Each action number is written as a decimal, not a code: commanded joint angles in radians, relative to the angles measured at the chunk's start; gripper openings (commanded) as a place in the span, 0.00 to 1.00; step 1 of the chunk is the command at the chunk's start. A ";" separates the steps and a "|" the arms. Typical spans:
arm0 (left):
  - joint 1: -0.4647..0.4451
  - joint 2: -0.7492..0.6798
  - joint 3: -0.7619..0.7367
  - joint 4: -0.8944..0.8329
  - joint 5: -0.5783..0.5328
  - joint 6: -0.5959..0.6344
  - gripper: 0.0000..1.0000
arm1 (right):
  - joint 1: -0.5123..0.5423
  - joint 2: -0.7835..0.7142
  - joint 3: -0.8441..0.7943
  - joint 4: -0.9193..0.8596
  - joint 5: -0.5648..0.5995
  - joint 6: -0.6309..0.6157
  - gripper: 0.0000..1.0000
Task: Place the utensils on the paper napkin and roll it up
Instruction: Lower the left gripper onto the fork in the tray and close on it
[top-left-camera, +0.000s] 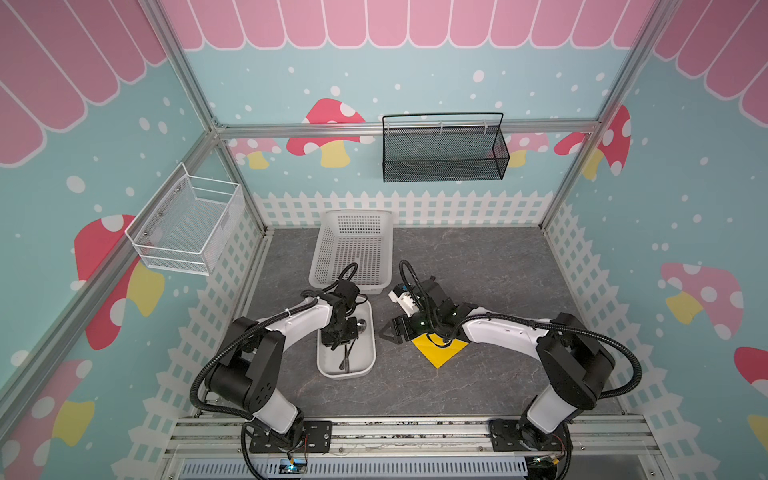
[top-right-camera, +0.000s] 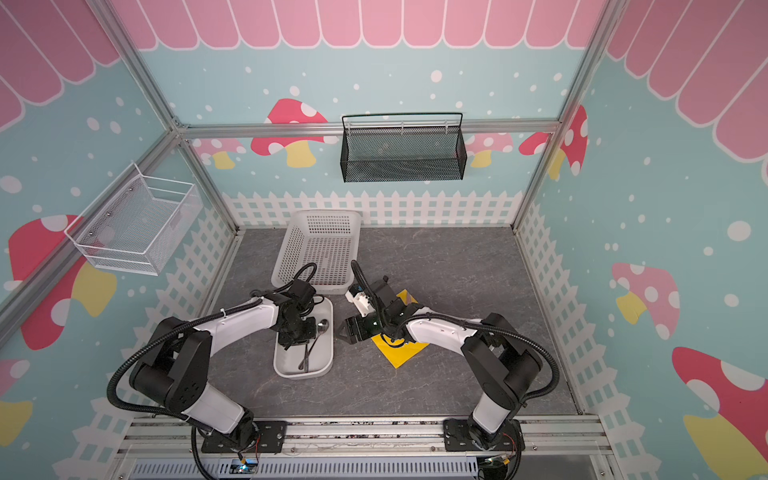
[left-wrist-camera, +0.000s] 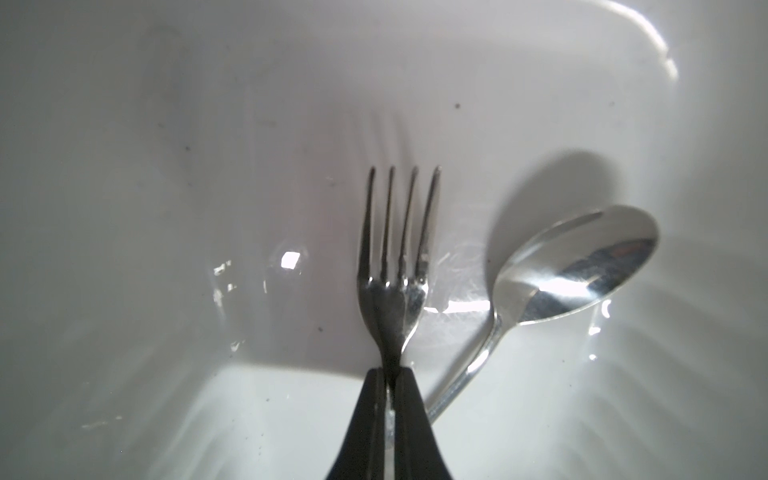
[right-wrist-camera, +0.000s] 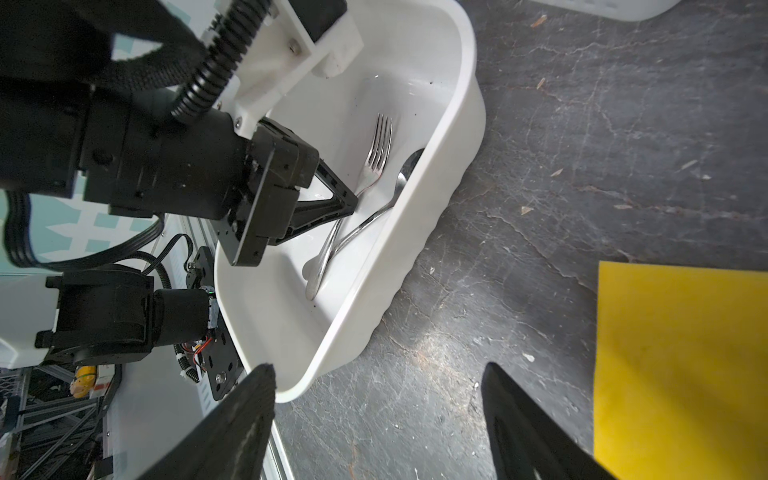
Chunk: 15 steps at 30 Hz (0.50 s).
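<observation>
The left pincer (left-wrist-camera: 390, 376) is down inside the white tray (right-wrist-camera: 436, 232), its 2 fingers squeezed together on the neck of the fork (left-wrist-camera: 395, 266), just below the tines. The spoon (left-wrist-camera: 573, 270) lies right beside the fork in the tray with nothing gripping it, and the 2 handles cross. The yellow napkin (top-left-camera: 438, 353) sits flat on the grey table (top-left-camera: 498, 270) to the right of the tray, apart from it and clear of the left pincer, partly hidden under the right arm. The right pincer (right-wrist-camera: 379, 370) hangs spread wide over bare table between tray and napkin, holding nothing.
</observation>
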 joint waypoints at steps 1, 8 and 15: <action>-0.001 0.028 -0.008 -0.011 -0.022 0.008 0.11 | 0.008 -0.001 0.019 -0.020 0.012 -0.016 0.80; -0.001 0.041 -0.004 -0.072 0.012 0.041 0.20 | 0.008 -0.002 0.023 -0.025 0.007 -0.014 0.80; -0.001 0.097 0.011 -0.059 0.022 0.059 0.15 | 0.008 0.004 0.024 -0.028 0.007 -0.015 0.80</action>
